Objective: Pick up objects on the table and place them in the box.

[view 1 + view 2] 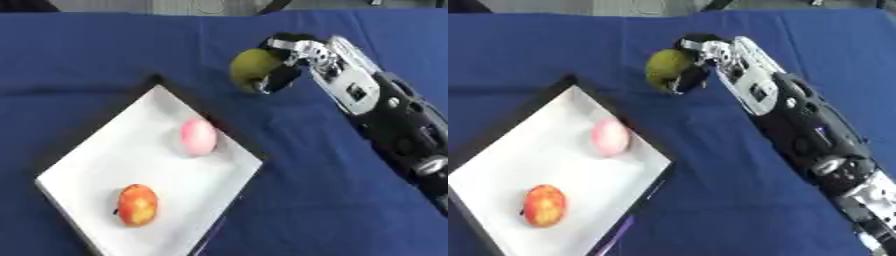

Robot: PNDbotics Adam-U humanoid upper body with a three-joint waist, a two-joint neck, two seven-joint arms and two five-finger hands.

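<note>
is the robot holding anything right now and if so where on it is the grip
Yes. The right hand holds a green round fruit, its fingers curled round the fruit's right side. The left hand is not in view.

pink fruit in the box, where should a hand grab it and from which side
Probably around its rounded middle, from above. The pink fruit lies on the flat floor of the white box, apart from the red fruit, so its top and near flank are open.

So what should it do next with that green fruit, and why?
Probably carry it left and toward the box. The right hand is curled round the green fruit beyond the box's far corner, while the pink fruit and red-yellow fruit already lie inside.
</note>
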